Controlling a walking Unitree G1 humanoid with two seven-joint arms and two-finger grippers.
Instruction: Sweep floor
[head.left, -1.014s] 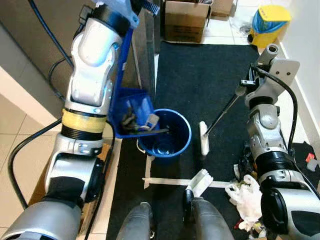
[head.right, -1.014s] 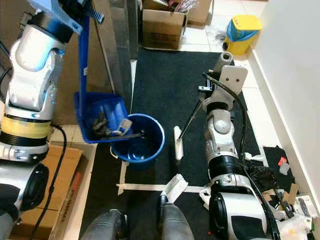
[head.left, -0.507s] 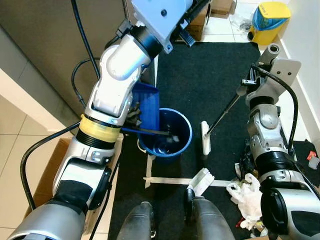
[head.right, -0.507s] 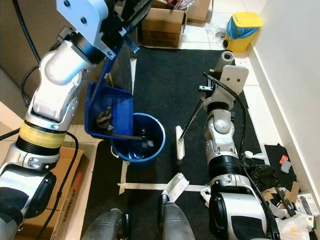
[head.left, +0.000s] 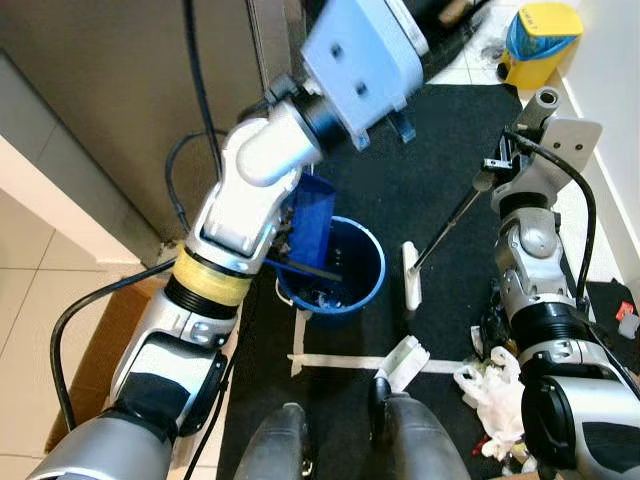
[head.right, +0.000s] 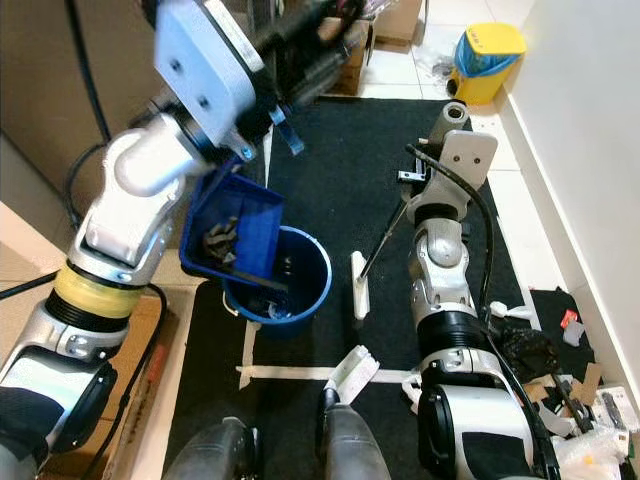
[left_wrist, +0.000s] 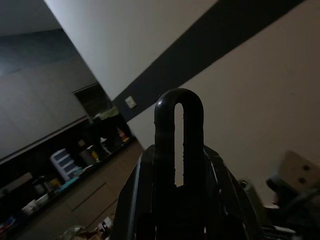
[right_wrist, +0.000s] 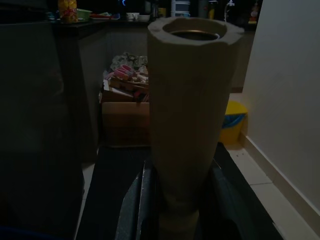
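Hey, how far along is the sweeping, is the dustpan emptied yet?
Partly. The left gripper holds the blue dustpan tipped over the blue bucket; some debris lies in the bucket, but a clump still sits in the pan. The right gripper holds the broom, its head resting on the black mat. Litter by the robot's right side remains unswept.

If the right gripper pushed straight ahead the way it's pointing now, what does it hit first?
Likely the cardboard box at the far end of the black mat. The right gripper holds the broom handle and looks along the mat toward it, with the yellow bin off to one side. Depth is uncertain.
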